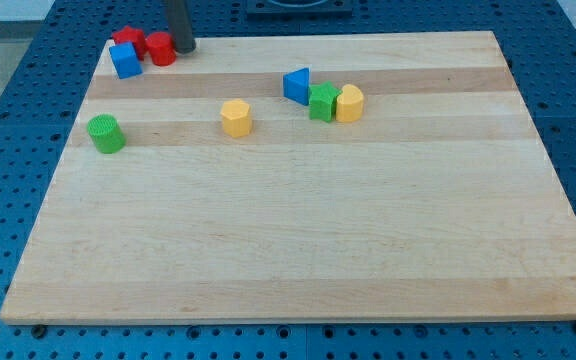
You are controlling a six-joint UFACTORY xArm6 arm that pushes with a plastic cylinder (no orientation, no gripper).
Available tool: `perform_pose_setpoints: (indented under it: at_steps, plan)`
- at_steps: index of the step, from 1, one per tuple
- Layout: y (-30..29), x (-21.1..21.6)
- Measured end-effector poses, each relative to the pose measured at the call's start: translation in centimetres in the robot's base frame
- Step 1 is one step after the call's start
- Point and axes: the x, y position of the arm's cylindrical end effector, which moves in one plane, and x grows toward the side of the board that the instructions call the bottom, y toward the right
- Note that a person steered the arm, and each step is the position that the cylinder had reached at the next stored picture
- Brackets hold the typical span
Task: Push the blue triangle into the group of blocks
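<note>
- Nearest the view's bottom, the wooden board [298,270] is bare pale planks, resting on a blue pegboard table [8,150].
- Farther up, at the frame's left, a green cylinder [105,133] stands alone, well apart from everything else.
- Near the frame's upper middle, a yellow hexagonal block [236,117] sits by itself, between the green cylinder and the cluster to its right.
- Right of it lies a green block [323,102], star-like in outline, touching a yellow heart-shaped block [350,103] on its right.
- The blue triangle [297,85] sits just up and left of that green block, touching it or very nearly; I cannot tell which.
- In the upper left corner, a blue cube [125,60] lies against a red block [127,40] behind it, whose shape I cannot make out, and a red cylinder [161,48] stands just to their right.
- My tip [184,46] is at the red cylinder's right side, touching or just beside it, well apart from the blue triangle.
- I carry no pincer, only a dark rod, so nothing is gripped.
</note>
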Motion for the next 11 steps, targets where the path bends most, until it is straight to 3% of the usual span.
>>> perform_pose_setpoints:
  at_steps: [1,3,5,7,9,11]
  plan:
    - [3.0,0.3]
    - [18.3,3.9]
    - [19.7,7.8]
    - [23.7,8.9]
    - [21.5,10.6]
    - [13.3,10.3]
